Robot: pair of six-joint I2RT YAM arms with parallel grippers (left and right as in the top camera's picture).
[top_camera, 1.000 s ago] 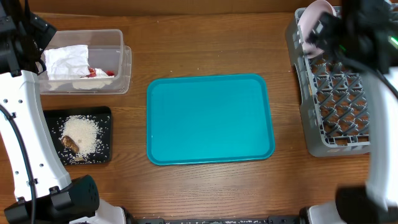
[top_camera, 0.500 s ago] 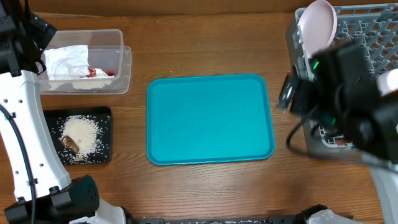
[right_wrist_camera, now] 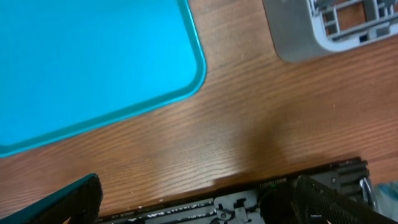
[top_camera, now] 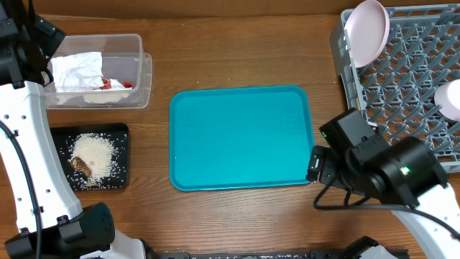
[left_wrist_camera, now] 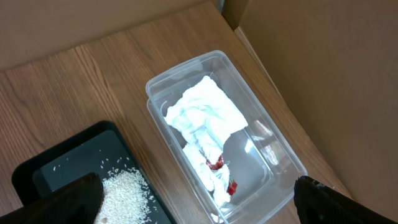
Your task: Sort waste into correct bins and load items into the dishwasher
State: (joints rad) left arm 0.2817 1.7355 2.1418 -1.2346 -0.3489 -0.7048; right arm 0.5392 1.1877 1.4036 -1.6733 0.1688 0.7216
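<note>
The wooden table (top_camera: 237,57) carries the dish rack (top_camera: 402,79) with the plate (top_camera: 366,30) standing in it and the bare teal tray (top_camera: 241,137). The clear tub (top_camera: 141,72) holds napkin (top_camera: 79,70) and wrapper (top_camera: 115,84), and the black tray (top_camera: 121,133) holds rice (top_camera: 97,152) and scrap (top_camera: 80,167), so we judge the job nearly done. Our left hand (left_wrist_camera: 199,202) and right hand (right_wrist_camera: 196,202) both gape empty; the right has pulled back from over the rack to the teal tray's near corner.

Clear tub (top_camera: 142,72), far left: holds a crumpled white napkin (top_camera: 77,70) and a red wrapper (top_camera: 116,84). Black tray (top_camera: 122,138), near left, just beside the tub: white rice (top_camera: 95,154) heaped, brown scrap (top_camera: 80,167) at the heap's left edge. Grey rack (top_camera: 402,68), far right: pale plate (top_camera: 366,30) on edge in its far-left corner; white dish (top_camera: 449,99) at the right edge, partly cut off.
</note>
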